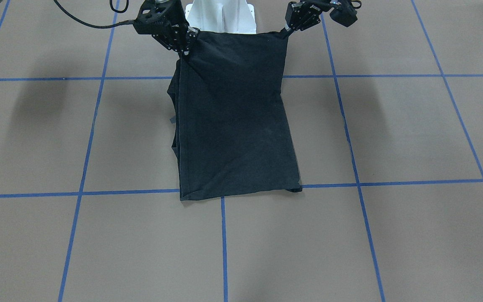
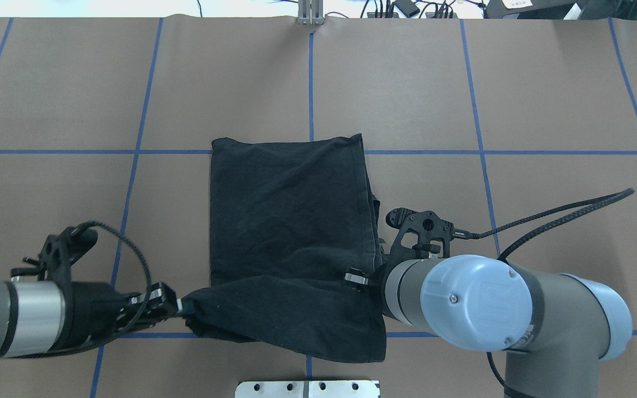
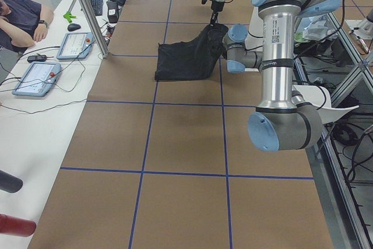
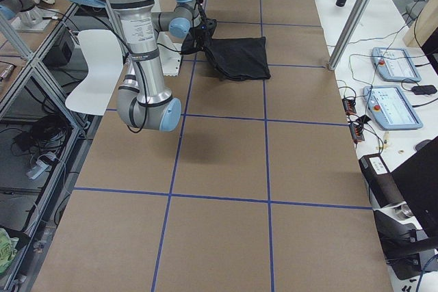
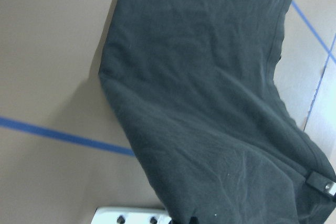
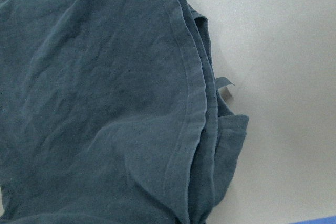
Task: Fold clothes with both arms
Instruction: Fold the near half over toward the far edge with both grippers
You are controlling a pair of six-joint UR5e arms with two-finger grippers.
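A: Start at the bottom of the overhead view. What have the arms got?

B: Just above the white base (image 2: 307, 388), the left pincer (image 2: 179, 305) is clamped on one corner of the black T-shirt (image 2: 285, 221) at lower left. The right pincer (image 2: 358, 278) nips the right side edge, right of centre. Both are closed tight on cloth. The cloth between them is held up off the desk (image 2: 462, 83) and sags a little.

A: And further up the frame?

B: The rest of the shirt lies flat in mid-frame as a narrow rectangle, print hidden (some loose layers poke out along its right side). Its far edge sits about on the blue tape line (image 2: 434, 152) in the upper half.

A: So which step is this?

B: I judge the lengthwise folds done and the crosswise fold in hand: the near edge is picked up but not yet carried over.

A: What does the next move ask?

B: Both pincers should travel together toward the top of the frame, keeping the cloth taut and level. They lay it onto the far edge, then let go. If one side leads, the fold will likely skew.
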